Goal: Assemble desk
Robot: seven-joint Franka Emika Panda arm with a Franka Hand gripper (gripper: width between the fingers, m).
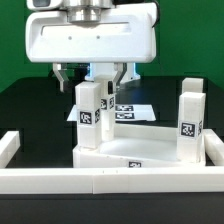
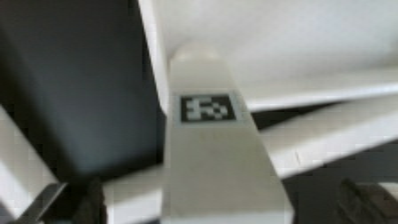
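Handling: leg (image 1: 90, 112) looks light, stiff, smooth; may slip.
Grip point: its flat sides, above the tag.
Gripper (image 1: 95, 77): jaws wide, empty, straddling it.
Location: upright on desk panel (image 1: 140, 150).

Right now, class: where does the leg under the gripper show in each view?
Exterior view: the leg stands upright at centre-left, below the open gripper.
Wrist view: the leg fills the middle, seen from above.
Shared landmark: its black-and-white tag.
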